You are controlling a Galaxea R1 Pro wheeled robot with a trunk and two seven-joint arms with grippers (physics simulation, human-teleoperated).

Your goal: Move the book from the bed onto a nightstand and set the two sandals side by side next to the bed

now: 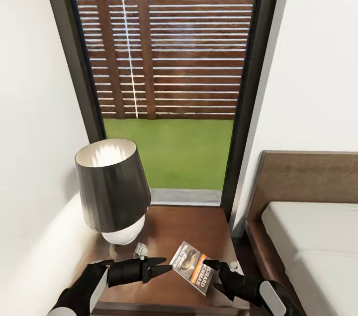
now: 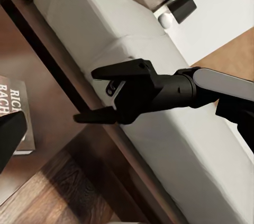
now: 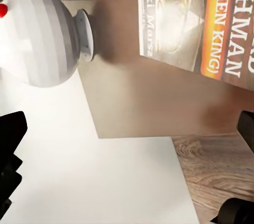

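The book [image 1: 193, 267] lies flat on the dark brown nightstand [image 1: 199, 226], cover up; its orange band shows in the right wrist view [image 3: 211, 23]. My right gripper [image 1: 215, 276] hovers open at the book's right edge, with nothing between its fingers [image 3: 10, 134]. In the left wrist view the right gripper [image 2: 87, 96] also shows with its jaws spread, in front of the bed [image 2: 174, 144]. My left gripper [image 1: 168, 263] is open just left of the book, apart from it. The bed [image 1: 313, 236] stands right of the nightstand. The sandals are out of view.
A lamp [image 1: 113, 191] with a dark shade and white base [image 3: 42, 38] takes up the nightstand's left half. A small pale object [image 1: 140, 250] lies beside its base. Behind is a tall window [image 1: 169, 82]; white walls close in on both sides.
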